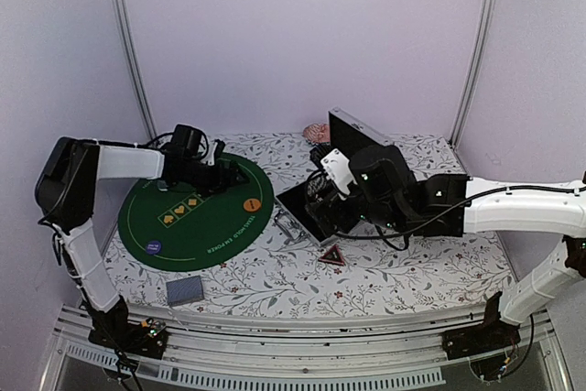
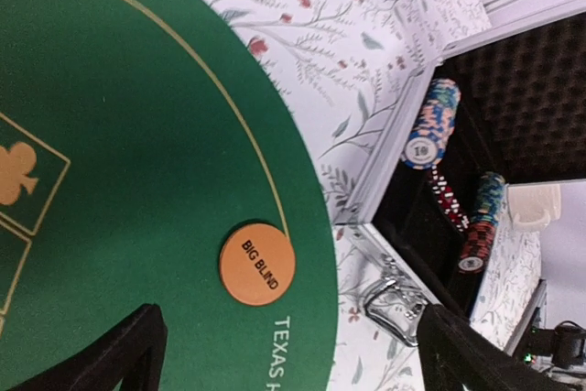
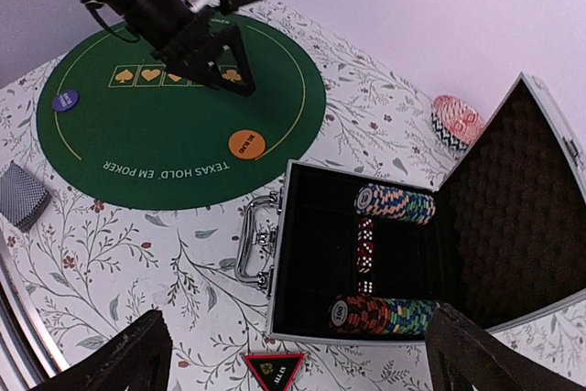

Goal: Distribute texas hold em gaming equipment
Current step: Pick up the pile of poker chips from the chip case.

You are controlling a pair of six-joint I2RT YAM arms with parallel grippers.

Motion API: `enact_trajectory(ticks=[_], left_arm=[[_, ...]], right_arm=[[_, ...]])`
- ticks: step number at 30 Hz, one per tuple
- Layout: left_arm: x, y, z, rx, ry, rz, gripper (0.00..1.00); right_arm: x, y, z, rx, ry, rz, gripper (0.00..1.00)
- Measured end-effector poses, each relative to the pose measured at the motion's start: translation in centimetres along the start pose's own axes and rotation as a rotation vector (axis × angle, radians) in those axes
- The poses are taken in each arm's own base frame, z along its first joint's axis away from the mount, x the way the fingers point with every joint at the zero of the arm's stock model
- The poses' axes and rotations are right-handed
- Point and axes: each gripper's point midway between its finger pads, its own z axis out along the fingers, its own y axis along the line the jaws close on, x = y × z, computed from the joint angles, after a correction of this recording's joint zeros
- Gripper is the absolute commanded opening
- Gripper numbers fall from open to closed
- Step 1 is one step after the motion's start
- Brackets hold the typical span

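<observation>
An orange round button (image 2: 257, 264) is seen on the green felt mat (image 2: 137, 135) near the spread, empty left gripper (image 2: 291, 331) (right gripper (image 3: 298, 322) also spread) and could be dragged if possibly low fingers (image 2: 128, 354) are swept sideways.

I count two rows of poker chips (image 3: 394, 203) inside one case (image 3: 513, 217) at lower right, one pink patterned rounded object at upper right, one orange Big Blind button (image 3: 246, 144), one purple button (image 3: 65, 100) and one card deck (image 3: 20, 196).
</observation>
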Motion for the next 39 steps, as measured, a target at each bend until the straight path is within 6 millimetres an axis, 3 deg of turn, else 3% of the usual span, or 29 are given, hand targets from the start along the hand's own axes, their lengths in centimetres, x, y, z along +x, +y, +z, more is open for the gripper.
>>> enact_trajectory(ticks=[4,7,11,16,18,23,29,39], left_arm=[[-2.4,-2.8,-4.6,-0.004,-0.096,0.074,0.98],[-3.8,-5.0,-8.4,-0.007,-0.167,0.138,0.98],[-5.1,-7.1,-13.2,-0.035,-0.263,0.225,0.98],[-5.2,-8.1,-17.1,-0.071,-0.343,0.300,0.98],[-4.7,-7.8,-17.6,-0.086,-0.346,0.319,0.98],[-3.0,-5.9,-16.6,-0.141,-0.301,0.340,0.98],[-1.7,-4.6,-15.7,-0.170,-0.264,0.355,0.98],[-1.5,-4.3,-15.4,-0.178,-0.258,0.377,0.98]], right_arm=[[0.1,-4.2,1.4,-0.012,0.071,0.147,0.94],[-0.5,-6.7,2.7,0.002,0.124,0.236,0.85],[0.9,-7.1,5.3,-0.002,0.238,0.281,0.73],[6.1,-6.7,9.4,-0.001,0.461,0.297,0.76],[8.1,-6.6,10.8,0.002,0.542,0.300,0.78],[10.6,-6.4,12.6,0.010,0.658,0.295,0.75],[11.8,-6.3,12.6,0.016,0.718,0.284,0.68],[14.1,-6.1,13.3,0.040,0.804,0.267,0.59]])
